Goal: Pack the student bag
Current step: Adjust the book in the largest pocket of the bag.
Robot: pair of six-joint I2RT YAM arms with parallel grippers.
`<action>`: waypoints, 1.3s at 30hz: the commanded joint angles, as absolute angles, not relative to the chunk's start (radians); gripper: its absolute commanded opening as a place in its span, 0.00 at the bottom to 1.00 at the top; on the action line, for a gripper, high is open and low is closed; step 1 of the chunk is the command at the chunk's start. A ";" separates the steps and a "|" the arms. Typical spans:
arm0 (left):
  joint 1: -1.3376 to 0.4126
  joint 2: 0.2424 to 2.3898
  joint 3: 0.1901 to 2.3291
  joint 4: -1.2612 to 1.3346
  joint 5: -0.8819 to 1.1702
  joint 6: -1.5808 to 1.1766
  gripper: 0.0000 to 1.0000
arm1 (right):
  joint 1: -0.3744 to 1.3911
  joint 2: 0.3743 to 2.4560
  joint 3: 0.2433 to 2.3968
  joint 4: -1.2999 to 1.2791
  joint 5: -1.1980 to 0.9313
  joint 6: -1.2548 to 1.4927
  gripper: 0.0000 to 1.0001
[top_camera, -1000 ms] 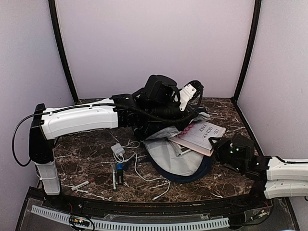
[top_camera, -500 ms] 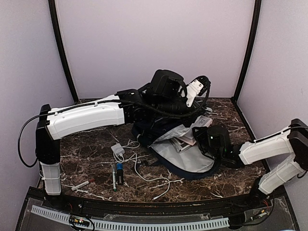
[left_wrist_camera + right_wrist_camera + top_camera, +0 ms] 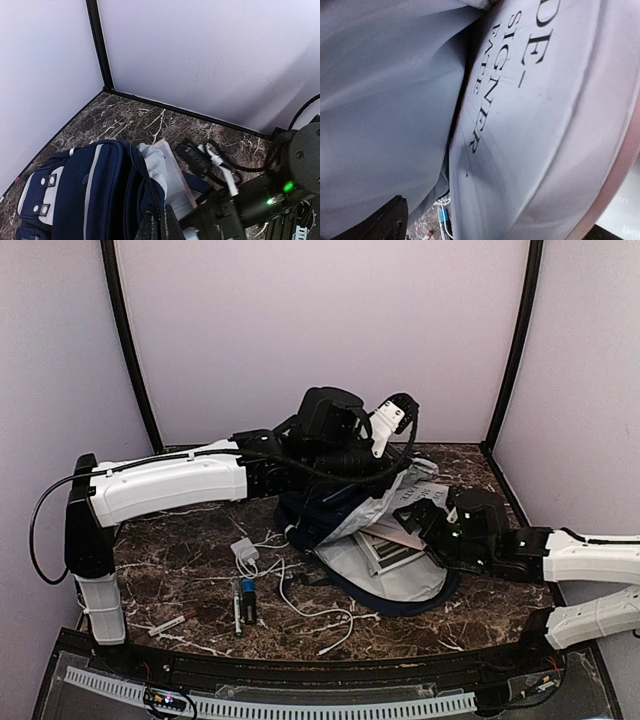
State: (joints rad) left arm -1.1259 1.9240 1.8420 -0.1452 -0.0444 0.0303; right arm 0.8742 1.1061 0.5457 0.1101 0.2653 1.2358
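The student bag (image 3: 330, 505), navy with pale grey lining, lies in the middle of the table with its mouth held up. My left gripper (image 3: 161, 226) is shut on the bag's zipper edge (image 3: 150, 192); from above this left gripper (image 3: 378, 462) sits over the opening. A white book (image 3: 392, 542) with a pink edge lies partly inside the mouth. My right gripper (image 3: 428, 522) is at the book's outer end, its fingers spread wide. In the right wrist view the book's cover (image 3: 535, 125) fills the frame beside the lining (image 3: 385, 100), with one fingertip (image 3: 392, 217) at the lower left.
A white charger (image 3: 245, 552) with its cable (image 3: 300, 605) lies left of the bag. Markers (image 3: 243, 602) and a red-capped pen (image 3: 172, 623) lie near the front left. Walls close the table on three sides, with black posts at the back corners.
The book has gone from lying on the bag's rim into its mouth. My right gripper pushed in with it, then opened wide and drew back a little. The left gripper stayed shut on the bag's edge.
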 commanded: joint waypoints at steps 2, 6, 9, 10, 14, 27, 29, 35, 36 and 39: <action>-1.104 1.797 1.822 0.018 -0.073 0.017 0.00 | 0.884 0.897 0.481 -0.178 0.208 1.216 0.98; -1.101 1.793 1.811 0.020 -0.066 0.017 0.00 | 0.882 0.787 0.505 -0.340 0.252 1.183 0.99; -1.101 1.796 1.811 0.020 -0.065 0.017 0.00 | 0.877 0.785 0.559 -0.447 0.270 1.133 1.00; -1.101 1.796 1.812 0.020 -0.065 0.018 0.00 | 0.873 0.793 0.575 -0.479 0.274 1.117 1.00; -1.101 1.796 1.812 0.016 -0.061 0.020 0.00 | 0.835 0.829 0.643 -0.585 0.301 1.044 0.99; -1.101 1.787 1.801 0.002 -0.061 0.024 0.00 | 0.372 1.113 0.889 -0.554 -0.017 0.502 0.92; -1.101 1.780 1.792 0.000 -0.067 0.028 0.00 | 0.339 1.168 0.880 -0.515 -0.092 0.495 0.91; -1.101 1.786 1.790 0.008 -0.058 0.035 0.00 | 0.355 1.221 0.772 -0.296 -0.274 0.589 0.72; -1.101 1.790 1.794 0.009 -0.050 0.035 0.00 | 0.372 1.225 0.765 -0.274 -0.256 0.612 0.69; -1.101 1.807 1.809 0.004 -0.032 0.028 0.00 | 0.466 1.249 0.757 -0.212 -0.212 0.662 0.63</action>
State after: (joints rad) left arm -1.1030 1.8942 1.7790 -0.1013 -0.0570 0.0223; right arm 0.3614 1.2289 0.7666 -0.4015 -0.1513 0.6022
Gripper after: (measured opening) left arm 0.034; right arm 0.655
